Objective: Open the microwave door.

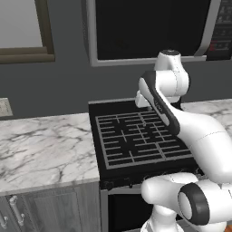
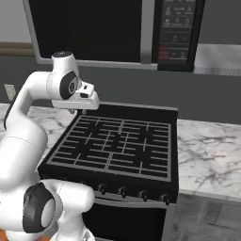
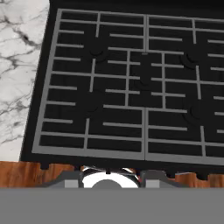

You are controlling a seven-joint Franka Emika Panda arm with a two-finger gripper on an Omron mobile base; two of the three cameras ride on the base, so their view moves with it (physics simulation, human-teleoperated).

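The microwave door hangs above the stove, a wide black glass panel in a silver-grey frame; it looks shut. Its long silver bar handle runs down the door's right edge, beside the control panel. From the right base view I see the same door and handle. My gripper hangs well below the door, over the stove's front part, pointing down. In the hand view its fingertips stand apart at the bottom with nothing between them.
A black stove with grey grates lies under the hand, knobs along its front. Marble counter runs to the left and right. A brown-framed window and a wall outlet are at the left.
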